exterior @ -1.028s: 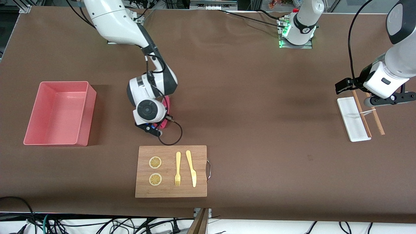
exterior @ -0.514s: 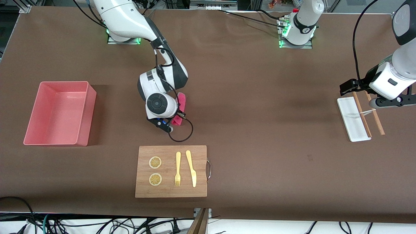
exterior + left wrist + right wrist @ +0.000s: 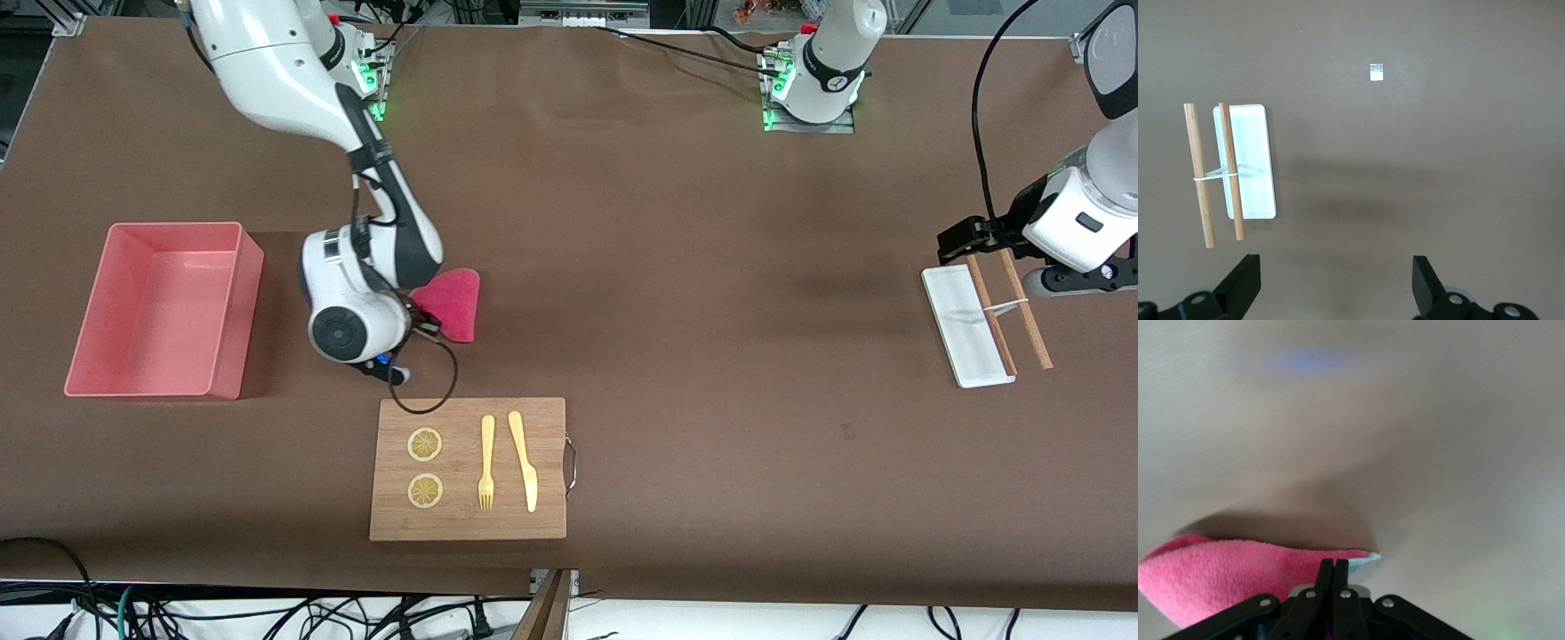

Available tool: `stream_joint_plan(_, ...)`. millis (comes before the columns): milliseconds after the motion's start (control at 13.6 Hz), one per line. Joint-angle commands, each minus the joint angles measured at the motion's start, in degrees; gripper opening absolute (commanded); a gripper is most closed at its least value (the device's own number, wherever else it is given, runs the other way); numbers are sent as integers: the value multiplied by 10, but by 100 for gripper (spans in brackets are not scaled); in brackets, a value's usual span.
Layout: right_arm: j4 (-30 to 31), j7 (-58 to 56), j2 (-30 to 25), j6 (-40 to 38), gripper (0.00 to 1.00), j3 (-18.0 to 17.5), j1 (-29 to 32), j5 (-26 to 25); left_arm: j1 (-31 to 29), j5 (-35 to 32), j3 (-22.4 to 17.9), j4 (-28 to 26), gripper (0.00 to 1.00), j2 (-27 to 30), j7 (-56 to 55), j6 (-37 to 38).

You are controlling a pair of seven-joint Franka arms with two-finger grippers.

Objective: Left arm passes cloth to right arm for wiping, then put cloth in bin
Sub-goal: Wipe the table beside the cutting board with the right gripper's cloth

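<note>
The counter [image 3: 676, 267] is covered in brown material and carries everything listed below except the cloth.

The bin [image 3: 213, 307] stands at the right arm's end of the counter, upright, with nothing visible inside it. The cutting board [image 3: 471, 516] lies nearer to the front camera than the cloth, well apart from the bin. On it rest two lemon slices [image 3: 425, 444], a fork [image 3: 486, 462] and a knife [image 3: 523, 460], all flat and side by side.

The cloth [image 3: 451, 302] hangs above the counter between the bin and the middle of the counter, farther from the front camera than the board. It spreads out from the right gripper [image 3: 1332, 577] toward the left arm's end. In the right wrist view the fingers are pressed fully together with an edge of the cloth pinched between them, and the rest of the fabric hangs above the surface.

The white tray [image 3: 965, 329] sits at the left arm's end, with two wooden sticks [image 3: 1031, 324] tied by a band, one lying across the tray's edge. The left gripper [image 3: 1331, 283] hangs over the bare counter just beside the tray, its fingers spread wide with nothing between them; this arm waits.
</note>
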State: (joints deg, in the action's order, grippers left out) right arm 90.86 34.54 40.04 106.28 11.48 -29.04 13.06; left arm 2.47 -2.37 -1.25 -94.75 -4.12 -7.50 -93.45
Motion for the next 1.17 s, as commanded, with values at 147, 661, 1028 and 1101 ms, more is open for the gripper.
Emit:
stream_joint_plan(147,-2,-122,-1,-35,0,-5,68,-67,4,-14,6,26,100,-9,10,7)
stream_joint_plan(661,-8,-310,-15,-58,0,42,116,-112,3,-13,6,27,100,-8,10,12)
stream_joint_plan(1028,-135,-328,-48,-252,0,42,111,-139,4,-13,6,27,100,-9,10,13)
stream_joint_plan(1101,-173,-343,-51,-303,0,44,115,-139,4,-13,6,27,100,-9,10,13)
